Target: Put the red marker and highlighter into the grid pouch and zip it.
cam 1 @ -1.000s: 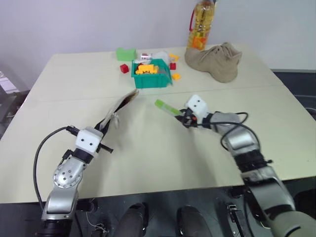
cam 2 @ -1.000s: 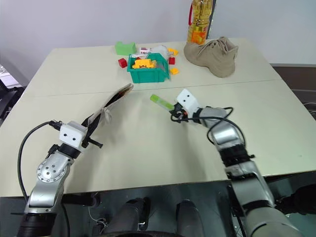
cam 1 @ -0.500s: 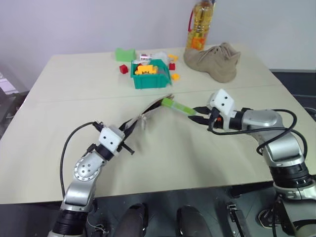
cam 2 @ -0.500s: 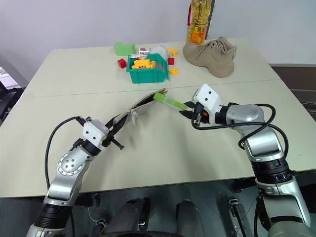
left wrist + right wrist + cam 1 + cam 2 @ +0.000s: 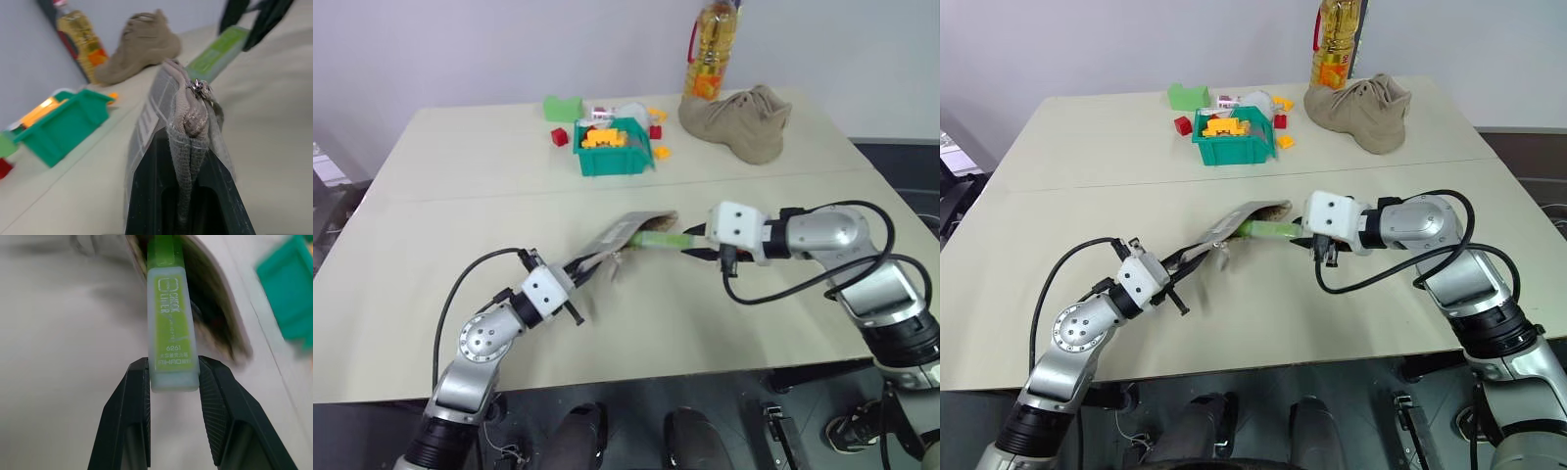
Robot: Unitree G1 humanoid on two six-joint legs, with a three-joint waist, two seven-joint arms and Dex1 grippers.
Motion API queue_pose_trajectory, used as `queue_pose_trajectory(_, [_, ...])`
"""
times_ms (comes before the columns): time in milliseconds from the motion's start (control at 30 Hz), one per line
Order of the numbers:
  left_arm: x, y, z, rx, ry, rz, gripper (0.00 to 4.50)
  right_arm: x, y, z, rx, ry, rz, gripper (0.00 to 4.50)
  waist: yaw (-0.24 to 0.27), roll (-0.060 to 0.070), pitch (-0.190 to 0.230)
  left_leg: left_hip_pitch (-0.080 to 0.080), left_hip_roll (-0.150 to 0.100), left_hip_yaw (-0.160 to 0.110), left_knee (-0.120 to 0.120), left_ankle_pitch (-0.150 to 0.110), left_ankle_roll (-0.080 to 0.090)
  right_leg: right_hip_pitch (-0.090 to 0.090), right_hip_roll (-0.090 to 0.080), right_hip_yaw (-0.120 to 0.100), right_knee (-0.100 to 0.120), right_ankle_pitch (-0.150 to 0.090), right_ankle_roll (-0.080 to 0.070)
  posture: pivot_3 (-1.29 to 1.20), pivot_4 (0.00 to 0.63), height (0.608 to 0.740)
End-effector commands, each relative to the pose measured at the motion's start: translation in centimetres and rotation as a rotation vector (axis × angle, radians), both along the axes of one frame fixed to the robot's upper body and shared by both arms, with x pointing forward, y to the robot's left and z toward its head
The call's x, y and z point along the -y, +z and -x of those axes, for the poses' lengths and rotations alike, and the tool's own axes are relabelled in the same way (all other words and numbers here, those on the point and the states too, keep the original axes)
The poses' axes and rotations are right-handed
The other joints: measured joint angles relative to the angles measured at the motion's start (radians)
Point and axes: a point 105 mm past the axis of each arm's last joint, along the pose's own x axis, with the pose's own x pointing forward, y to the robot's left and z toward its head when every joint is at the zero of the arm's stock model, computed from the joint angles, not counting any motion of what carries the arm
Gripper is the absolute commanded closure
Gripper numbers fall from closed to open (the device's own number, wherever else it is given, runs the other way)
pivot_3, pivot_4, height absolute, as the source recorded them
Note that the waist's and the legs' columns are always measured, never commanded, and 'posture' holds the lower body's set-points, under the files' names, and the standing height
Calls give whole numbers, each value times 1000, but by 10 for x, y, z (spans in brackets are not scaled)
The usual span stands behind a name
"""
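**Highlighter entering grid pouch**

The left pincer (image 5: pixel 1175 277) is pinching one end of the grid pouch (image 5: pixel 1234 223), holding it lifted above the tabletop (image 5: pixel 1263 313). Beyond, the right pincer (image 5: pixel 168 382) is gripping the highlighter (image 5: pixel 168 328), its far tip sitting inside the pouch's open mouth. A green bin (image 5: pixel 1234 137) is standing farther back.

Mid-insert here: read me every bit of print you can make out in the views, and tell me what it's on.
"CHECK LINER" on the highlighter's pale barrel, lengthwise, beside a small square logo.
"6261" on the same barrel, lower down.
Two lines of tiny print beneath that: "大容量荧光笔" and "AIHAO".
Oil bottle label: too blurred to read.
Grid pouch: no legible text.
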Motion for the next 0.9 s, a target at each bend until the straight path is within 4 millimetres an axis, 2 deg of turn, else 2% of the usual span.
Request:
queue_pose_trajectory(33, [10,16,11,34,-101,6,4500,-22,12,6,99,126,46,3674,0,0,0,0,0,0,0,0,0,0,0,0,0,0,0,0,150,740])
queue_pose_trajectory(200, [10,17,9,20,-123,-15,4500,-39,13,-8,140,120,18,3674,0,0,0,0,0,0,0,0,0,0,0,0,0,0,0,0,150,740])
queue_pose_trajectory(233, [9,18,8,21,-115,-13,4500,-38,15,-10,140,106,7,2637,1,0,0,0,0,0,0,0,0,0,0,0,0,0,0,0,150,740])
queue_pose_trajectory(267, [8,19,7,21,-105,-8,4500,-37,16,-11,143,97,0,2236,1,0,0,0,0,-1,0,0,0,0,0,0,0,0,0,0,150,740])
queue_pose_trajectory(400, [0,21,-1,13,-31,50,4500,-28,26,-16,169,34,-51,90,3,0,0,0,-1,-1,0,0,0,0,0,0,-1,0,0,0,150,740])
queue_pose_trajectory(533, [-9,29,-20,27,106,205,4500,-12,55,-15,101,-59,-289,33,8,0,0,0,-1,-1,1,0,0,1,0,0,-1,0,0,0,150,740])
queue_pose_trajectory(633, [-5,36,-28,43,130,272,4500,-5,62,-8,-24,-94,-426,33,15,0,0,0,0,-1,1,0,0,1,0,0,0,0,0,0,150,740])
queue_pose_trajectory(767, [11,48,-44,73,146,360,4500,-1,48,2,-243,-137,-577,33,26,-1,0,0,0,-1,3,0,1,2,0,0,0,0,0,0,150,740])
queue_pose_trajectory(900, [22,53,-51,83,142,391,4500,-12,30,-7,-302,-222,-644,33,20,-1,0,-1,-1,-1,6,-1,2,3,0,-1,0,0,0,0,150,740])
